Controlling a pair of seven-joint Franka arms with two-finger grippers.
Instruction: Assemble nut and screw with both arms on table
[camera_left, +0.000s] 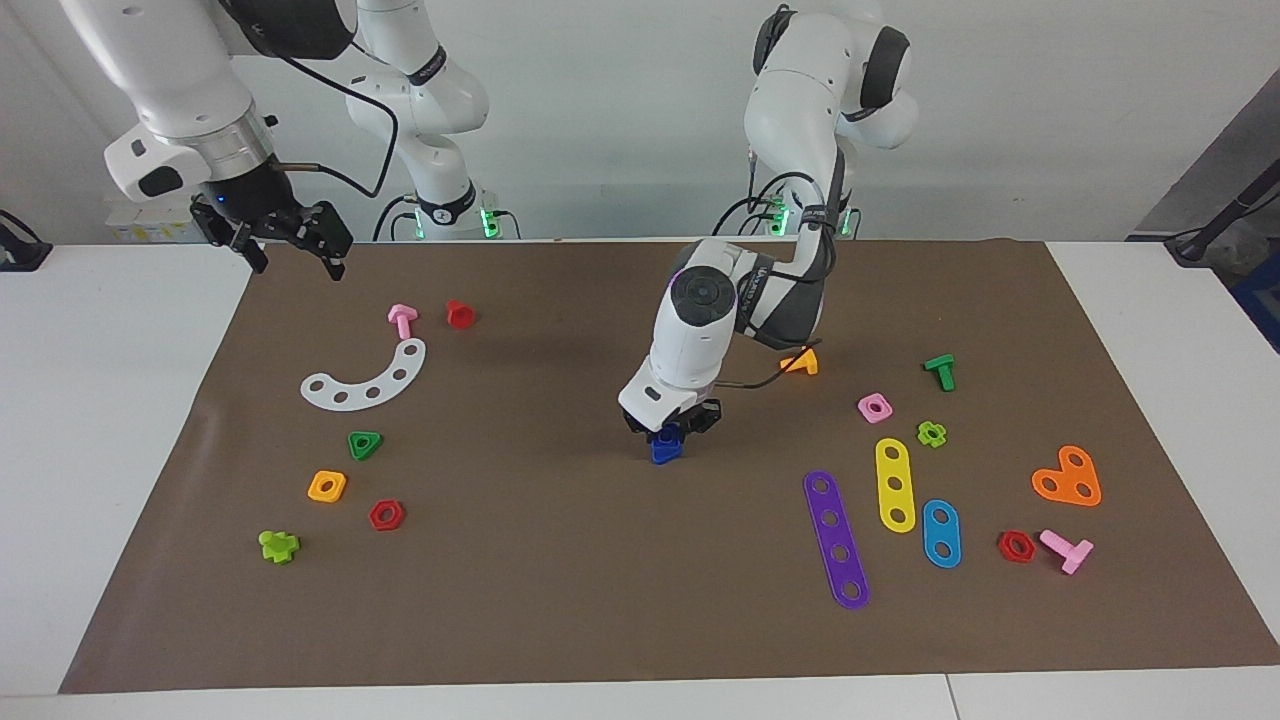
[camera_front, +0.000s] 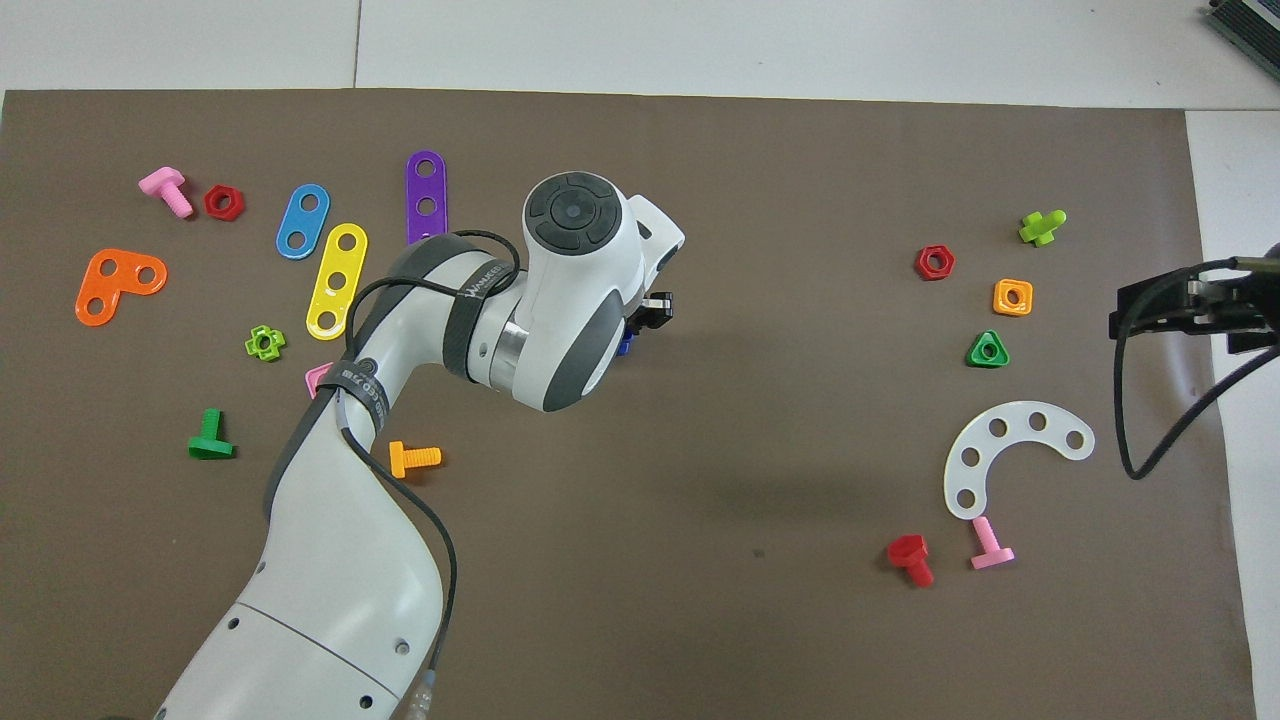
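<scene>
A dark blue piece (camera_left: 665, 447) stands on the brown mat (camera_left: 560, 600) near its middle. I cannot tell the nut and the screw apart in it. My left gripper (camera_left: 672, 430) points down right over it, its tips around the piece's top. In the overhead view the left wrist covers the piece except for a blue sliver (camera_front: 624, 346) next to the left gripper (camera_front: 648, 318). My right gripper (camera_left: 295, 262) is open and empty. It hangs raised by the middle of the mat's edge at the right arm's end, and also shows in the overhead view (camera_front: 1125, 322).
Toward the right arm's end lie a white curved strip (camera_left: 365, 378), pink bolt (camera_left: 402, 320), red bolt (camera_left: 459, 314), green triangular nut (camera_left: 365, 444), orange nut (camera_left: 327, 486) and red nut (camera_left: 386, 515). Toward the left arm's end lie an orange bolt (camera_left: 801, 362), pink nut (camera_left: 875, 407) and coloured strips (camera_left: 837, 540).
</scene>
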